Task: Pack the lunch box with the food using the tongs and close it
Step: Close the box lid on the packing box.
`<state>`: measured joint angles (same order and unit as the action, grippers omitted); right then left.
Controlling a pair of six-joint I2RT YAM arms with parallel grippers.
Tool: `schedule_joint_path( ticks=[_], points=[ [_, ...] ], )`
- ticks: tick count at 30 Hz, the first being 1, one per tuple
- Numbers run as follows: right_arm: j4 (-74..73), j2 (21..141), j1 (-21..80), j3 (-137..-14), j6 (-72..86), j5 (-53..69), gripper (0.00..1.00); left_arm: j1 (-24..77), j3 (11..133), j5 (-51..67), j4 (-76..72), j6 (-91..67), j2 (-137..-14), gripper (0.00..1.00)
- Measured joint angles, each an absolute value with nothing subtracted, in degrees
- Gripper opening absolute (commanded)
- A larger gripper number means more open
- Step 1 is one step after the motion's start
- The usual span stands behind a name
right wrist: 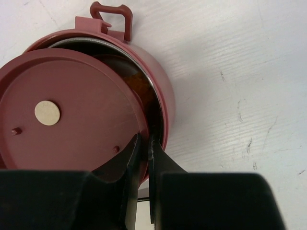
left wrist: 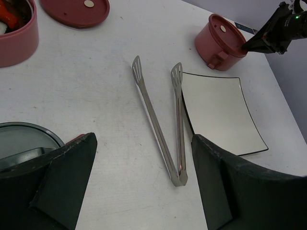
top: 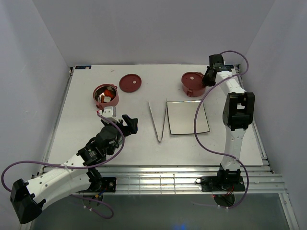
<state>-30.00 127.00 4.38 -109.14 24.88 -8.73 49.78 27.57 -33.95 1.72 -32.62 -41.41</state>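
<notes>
Right fingers (right wrist: 134, 177) nip — apparently — disc lid (right wrist: 72, 110) (askew on its bowl (right wrist: 165, 110)); left fingers (left wrist: 53, 182) wide, empty, left of tongs (left wrist: 152, 115).

Showing polished metal tongs (left wrist: 179, 124), matt red plastic lunch box (left wrist: 218, 48) lined with shiny steel, glossy plate (left wrist: 220, 110), matt worktop (left wrist: 96, 86).

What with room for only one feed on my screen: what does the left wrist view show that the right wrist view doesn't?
Only the left wrist view: the tongs lying open, the white plate, a loose lid and the bowl with food. Only the right wrist view: something orange under the tilted lid. Both: the other bowl and the right gripper pinching that lid.
</notes>
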Motion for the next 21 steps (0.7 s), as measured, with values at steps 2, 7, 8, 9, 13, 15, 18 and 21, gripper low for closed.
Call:
schedule_joint_path(
  ticks=[2, 7, 8, 9, 13, 15, 18, 21],
  points=[
    [-30.0, 127.0, 4.3, -109.5, 24.9, -8.8, 0.08, 49.8, 27.6, -34.0, 1.7, -32.6, -41.4, 0.9],
    [-30.0, 127.0, 3.9, -109.7, 24.9, -9.1, 0.08, 49.8, 27.6, -34.0, 1.7, -32.6, -41.4, 0.9],
    [-30.0, 127.0, 3.9, -109.7, 24.9, -9.1, 0.08, 49.8, 27.6, -34.0, 1.7, -32.6, -41.4, 0.9],
    [-29.9, 127.0, 3.8, -109.7, 24.9, -9.1, 0.08, 49.8, 27.6, -34.0, 1.7, -32.6, -41.4, 0.9],
    [-29.8, 127.0, 3.9, -109.7, 24.9, -9.5, 0.08, 49.8, 27.6, -33.9, 1.7, -32.6, -41.4, 0.9],
    [-29.5, 127.0, 3.9, -109.7, 24.9, -10.0, 0.08, 49.8, 27.6, -33.9, 1.7, -32.6, -41.4, 0.9],
    [-29.4, 127.0, 3.9, -109.7, 24.9, -10.5, 0.08, 49.8, 27.6, -33.9, 1.7, -32.6, -41.4, 0.9],
    [-29.4, 127.0, 3.8, -109.7, 24.9, -10.9, 0.08, 49.8, 27.6, -33.8, 1.7, -32.7, -41.5, 0.9]
  ],
)
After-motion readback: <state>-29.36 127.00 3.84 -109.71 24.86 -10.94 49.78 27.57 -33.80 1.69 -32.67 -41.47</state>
